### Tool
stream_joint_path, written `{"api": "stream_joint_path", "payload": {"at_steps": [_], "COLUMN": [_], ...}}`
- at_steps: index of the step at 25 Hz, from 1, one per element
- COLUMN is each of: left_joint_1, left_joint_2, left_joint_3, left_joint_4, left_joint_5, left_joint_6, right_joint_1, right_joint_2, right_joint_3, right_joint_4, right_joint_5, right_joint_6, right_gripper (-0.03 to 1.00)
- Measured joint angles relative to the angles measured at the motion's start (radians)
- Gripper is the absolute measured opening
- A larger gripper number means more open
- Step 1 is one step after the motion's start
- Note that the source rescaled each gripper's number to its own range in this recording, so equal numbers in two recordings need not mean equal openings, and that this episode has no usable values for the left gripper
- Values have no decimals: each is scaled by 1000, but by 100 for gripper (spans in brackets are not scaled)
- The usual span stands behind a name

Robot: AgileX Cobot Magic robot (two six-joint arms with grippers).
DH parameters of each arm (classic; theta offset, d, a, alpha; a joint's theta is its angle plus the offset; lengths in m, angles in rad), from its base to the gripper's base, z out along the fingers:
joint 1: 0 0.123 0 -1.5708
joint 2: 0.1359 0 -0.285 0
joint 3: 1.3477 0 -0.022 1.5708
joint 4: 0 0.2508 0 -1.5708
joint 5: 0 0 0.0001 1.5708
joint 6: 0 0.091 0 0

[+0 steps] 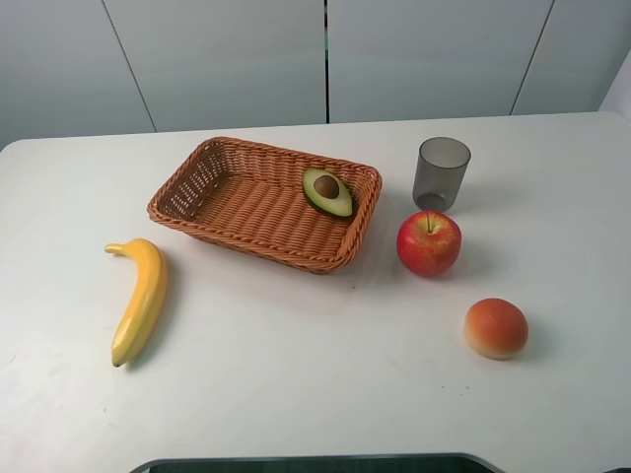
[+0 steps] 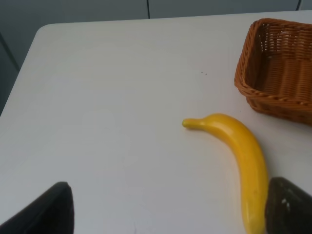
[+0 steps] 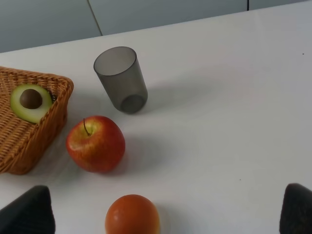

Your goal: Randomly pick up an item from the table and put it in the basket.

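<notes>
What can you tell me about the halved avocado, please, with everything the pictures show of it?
The halved avocado lies cut face up inside the basket, in the corner nearest the grey cup. It shows pale green flesh, a thin dark skin rim and a round brown pit at the centre. It leans against the woven wall. Neither gripper touches it.
</notes>
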Motion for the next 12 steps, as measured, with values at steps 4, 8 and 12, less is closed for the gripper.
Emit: {"api": "stream_joint_path", "payload": {"at_steps": [4,8,12], "left_joint_1": [0,0,0], "left_joint_2": [0,0,0], "left_joint_3": [0,0,0], "left_joint_4": [0,0,0], "left_joint_5": [0,0,0], "left_joint_6": [0,0,0], "right_joint_1": [0,-2,-14], "right_joint_2": [0,0,0], "right_joint_3": [0,0,0], "right_joint_4": [0,0,0], "right_joint_5": [-4,-8,-12], "right_joint_6": [2,-79,-134], "right_gripper": [100,100,100]}}
